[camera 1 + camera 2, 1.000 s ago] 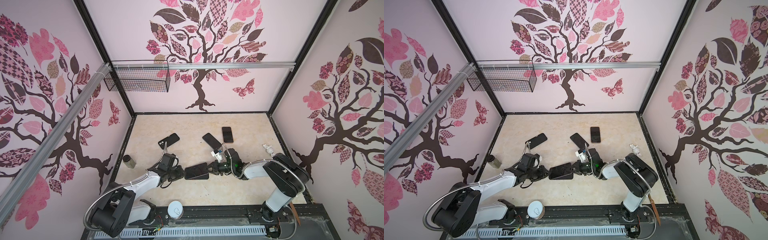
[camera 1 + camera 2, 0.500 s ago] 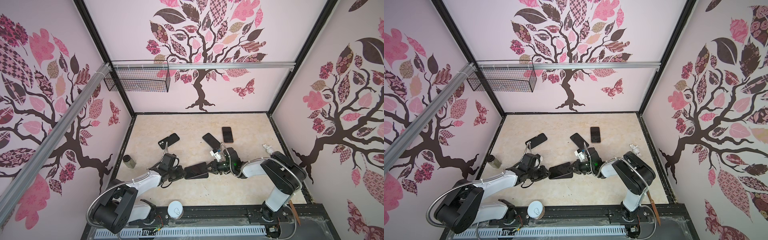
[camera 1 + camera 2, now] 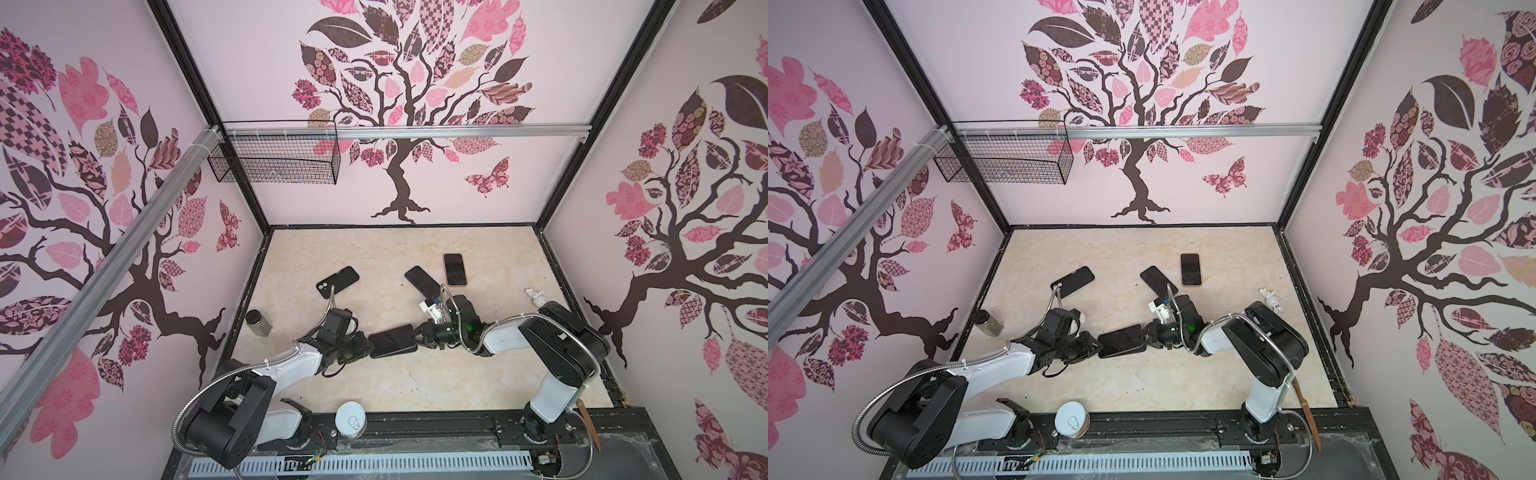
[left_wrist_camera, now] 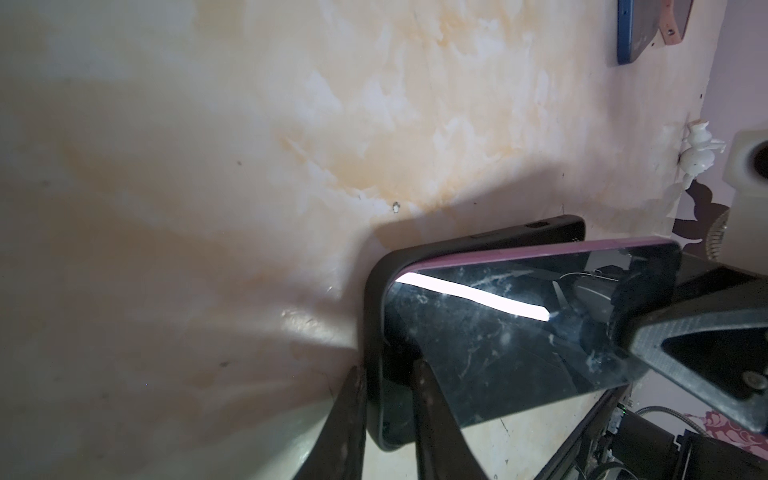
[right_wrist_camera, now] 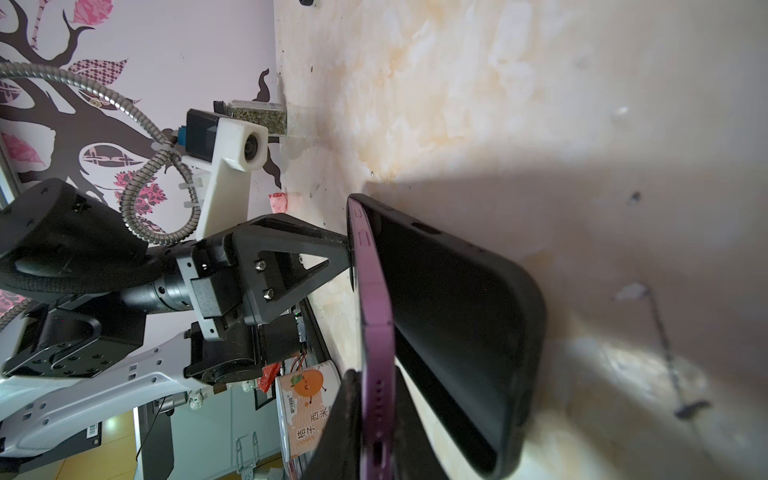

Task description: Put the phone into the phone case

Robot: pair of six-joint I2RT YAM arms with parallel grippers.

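A purple-edged phone (image 5: 376, 316) with a dark glass screen (image 4: 519, 316) hangs low over the floor between my two arms, in both top views (image 3: 395, 337) (image 3: 1123, 338). One end of it sits inside the black phone case (image 4: 374, 291) (image 5: 457, 311). Its other end is tilted out, with a wedge-shaped gap down to the case. My left gripper (image 4: 388, 368) (image 3: 365, 347) is shut on the case's end wall. My right gripper (image 5: 376, 374) (image 3: 419, 334) is shut on the phone's port end.
On the floor behind lie a black case with a camera hole (image 3: 337, 281), a dark phone (image 3: 422, 281) and another phone (image 3: 454, 269). A spice jar (image 3: 258, 322) stands left, a white figurine (image 3: 536, 296) right, a can (image 3: 351, 419) at the front rail. A wire basket (image 3: 274, 158) hangs on the back wall.
The right arm has edged slightly toward the left arm. The phone and the case stay held in nearly the same place between the two grippers.
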